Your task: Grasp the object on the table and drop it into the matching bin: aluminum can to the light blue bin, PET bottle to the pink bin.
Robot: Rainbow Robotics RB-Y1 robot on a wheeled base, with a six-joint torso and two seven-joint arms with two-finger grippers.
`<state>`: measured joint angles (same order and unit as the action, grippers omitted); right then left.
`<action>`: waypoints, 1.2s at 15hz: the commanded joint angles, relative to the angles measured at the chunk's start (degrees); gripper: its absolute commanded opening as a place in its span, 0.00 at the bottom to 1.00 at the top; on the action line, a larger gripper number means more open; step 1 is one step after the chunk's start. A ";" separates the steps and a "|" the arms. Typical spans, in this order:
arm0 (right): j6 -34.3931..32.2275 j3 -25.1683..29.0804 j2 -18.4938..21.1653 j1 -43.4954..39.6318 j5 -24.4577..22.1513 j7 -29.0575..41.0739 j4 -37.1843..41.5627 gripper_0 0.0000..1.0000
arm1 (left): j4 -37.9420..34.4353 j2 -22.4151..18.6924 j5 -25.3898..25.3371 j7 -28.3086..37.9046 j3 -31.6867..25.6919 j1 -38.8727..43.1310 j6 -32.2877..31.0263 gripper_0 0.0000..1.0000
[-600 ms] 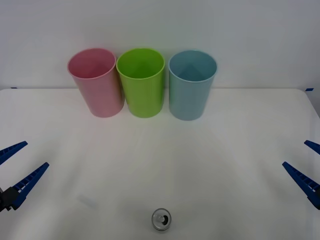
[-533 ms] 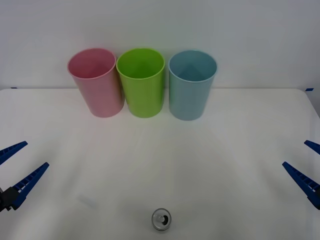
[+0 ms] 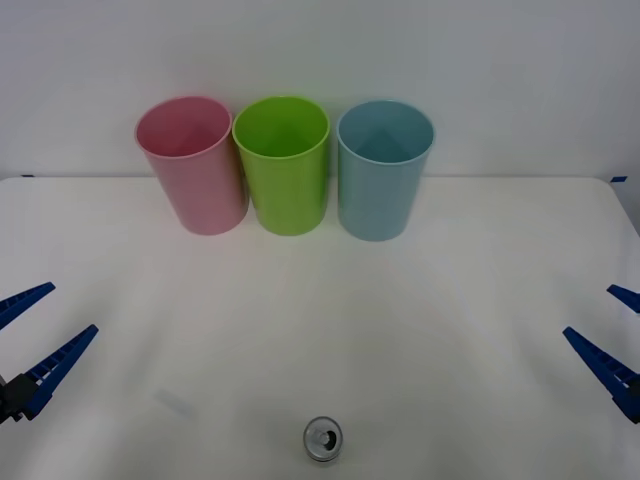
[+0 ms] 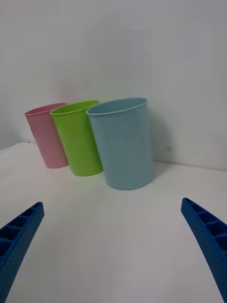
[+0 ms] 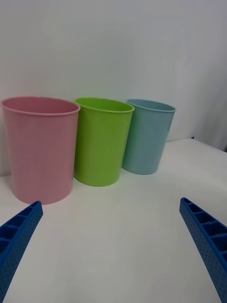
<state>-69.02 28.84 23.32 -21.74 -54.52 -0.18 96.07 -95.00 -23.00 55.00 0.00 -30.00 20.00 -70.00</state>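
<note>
The aluminum can (image 3: 323, 440) stands upright on the white table (image 3: 450, 300) near its front edge, shiny pull-tab top facing up. At the back stand the pink bin (image 3: 192, 165) and the light blue bin (image 3: 383, 170). My left gripper (image 3: 73, 308) hovers open at the left edge, well left of the can. Opposite it, at the right edge, my right gripper (image 3: 588, 310) is open too, far from the can. The right wrist view has the light blue bin (image 4: 123, 142) nearest between the open fingers (image 4: 19, 236). The pink bin (image 5: 40, 147) is nearest in the left wrist view.
A lime green cup (image 3: 284, 165) stands between the two bins, almost touching both. A plain white wall rises right behind the cups. Bare table spreads between the cups and the can.
</note>
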 commanded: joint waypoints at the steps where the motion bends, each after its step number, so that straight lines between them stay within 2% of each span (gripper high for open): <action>1: -0.95 -2.03 2.96 -1.64 0.65 -0.53 -0.01 1.00 | 0.00 0.00 0.00 0.00 0.00 0.00 0.00 1.00; 4: -2.35 -4.40 5.16 -2.87 0.56 -1.32 -0.01 1.00 | 0.00 0.00 0.00 0.00 0.00 0.00 0.00 1.00; 8: -3.05 -7.39 6.13 -3.31 -1.20 -2.11 -0.01 1.00 | 0.00 0.00 0.00 0.00 0.00 0.00 0.00 1.00; 12: -3.14 -10.20 7.01 -3.31 -5.24 -2.81 -0.01 1.00 | 0.00 0.00 0.00 0.00 0.00 0.00 0.00 1.00; 18: -3.05 -16.53 10.35 -2.61 -5.51 -5.01 -0.01 1.00 | 0.00 0.00 0.00 0.00 0.00 0.00 0.00 1.00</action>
<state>-72.10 13.15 33.18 -24.54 -60.02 -4.83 96.07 -95.00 -23.00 55.00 0.00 -30.00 20.00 -70.00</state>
